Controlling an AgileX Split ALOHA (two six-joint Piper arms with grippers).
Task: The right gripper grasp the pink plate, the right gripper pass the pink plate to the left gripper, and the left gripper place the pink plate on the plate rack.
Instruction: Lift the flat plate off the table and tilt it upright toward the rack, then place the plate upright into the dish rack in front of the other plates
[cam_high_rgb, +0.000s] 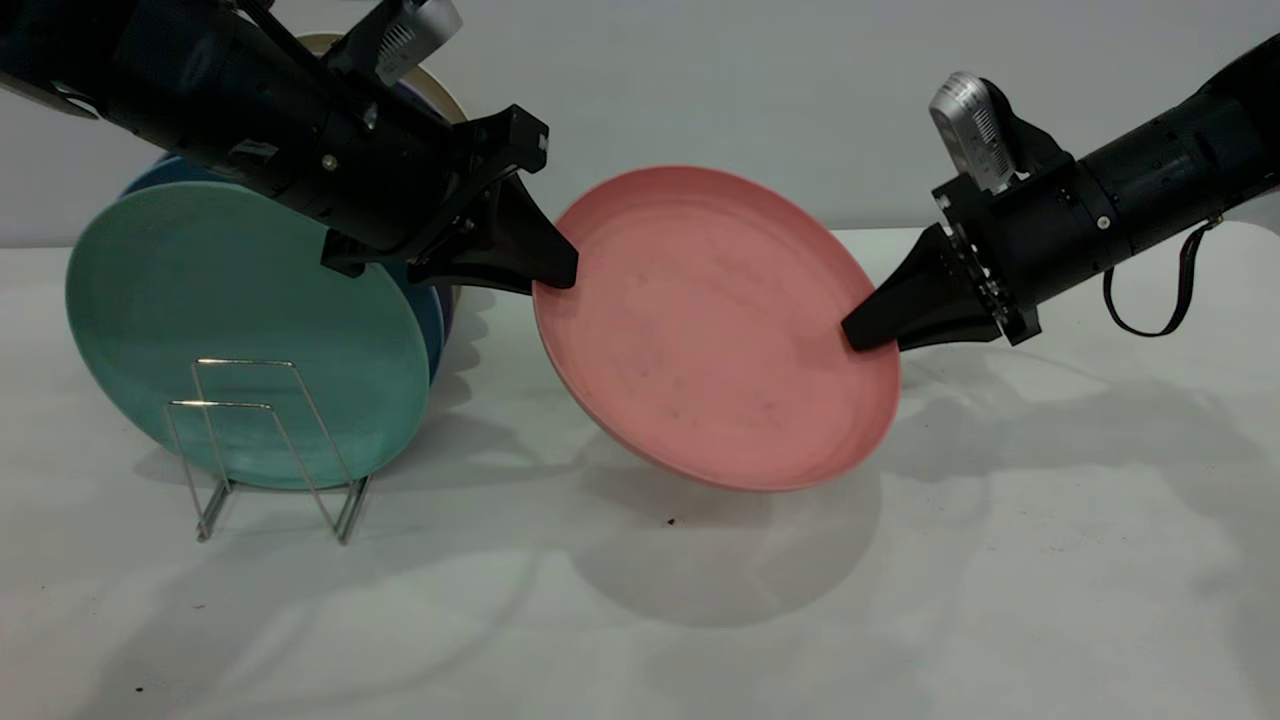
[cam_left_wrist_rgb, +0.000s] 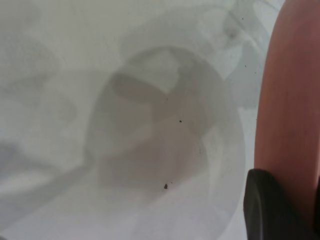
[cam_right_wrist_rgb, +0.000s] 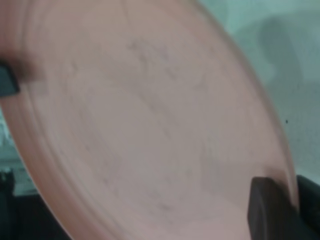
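Observation:
The pink plate (cam_high_rgb: 715, 330) hangs tilted above the table, between both arms. My right gripper (cam_high_rgb: 860, 335) is shut on its right rim, one finger on each face (cam_right_wrist_rgb: 292, 205). My left gripper (cam_high_rgb: 560, 275) is at the plate's upper left rim, with its fingers closing over the edge (cam_left_wrist_rgb: 305, 210). The plate fills the right wrist view (cam_right_wrist_rgb: 150, 115) and shows edge-on in the left wrist view (cam_left_wrist_rgb: 290, 100). The plate rack (cam_high_rgb: 265, 450) stands on the table at the left, below the left arm. Its front loops hold nothing.
A teal-green plate (cam_high_rgb: 240, 330) stands upright in the rack, with blue plates (cam_high_rgb: 432, 320) and a beige one (cam_high_rgb: 440, 90) behind it. The left arm (cam_high_rgb: 250, 110) reaches over these plates. A white table (cam_high_rgb: 640, 620) lies below.

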